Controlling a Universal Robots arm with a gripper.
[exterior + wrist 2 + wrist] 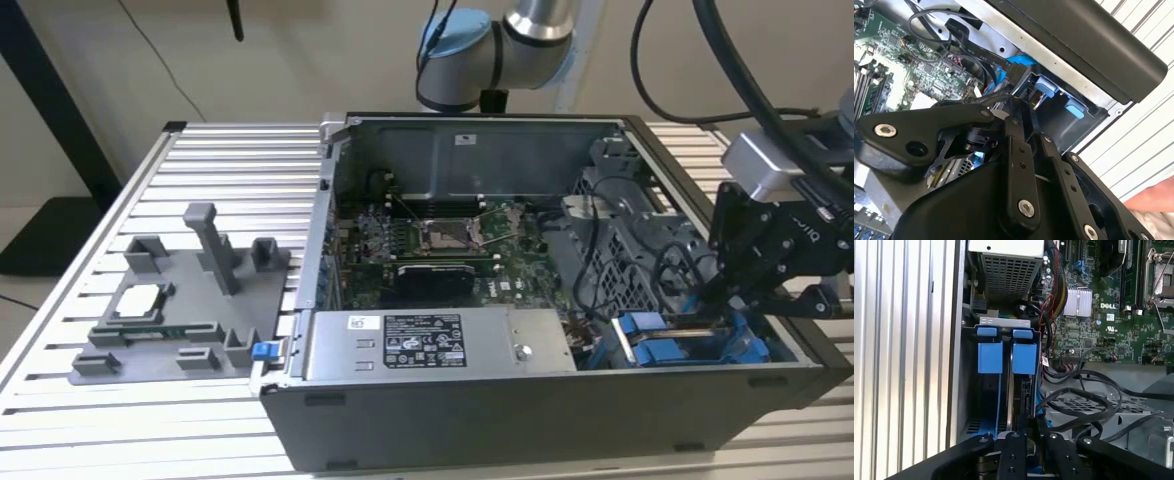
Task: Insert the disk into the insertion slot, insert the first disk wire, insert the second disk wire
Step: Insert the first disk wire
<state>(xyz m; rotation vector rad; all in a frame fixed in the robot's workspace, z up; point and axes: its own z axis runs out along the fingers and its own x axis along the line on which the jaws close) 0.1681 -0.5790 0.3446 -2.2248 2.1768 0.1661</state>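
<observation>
Blue-railed insertion slot point(970, 382) with the claw point(1029, 429) low over one end

Grey and thin, what seems to be the disk point(1011, 390) stands on edge between the rails, its long axis running straight from the claw towards the blue tabs point(1024, 359); whether it is fully seated is unclear. The slot sits in the corner of the computer case point(534, 425) on the exterior view's right, on the ribbed desk point(80, 215). The claw's jaws are drawn nearly together among black cables point(1079, 397); whether they pinch one is hidden.
</observation>
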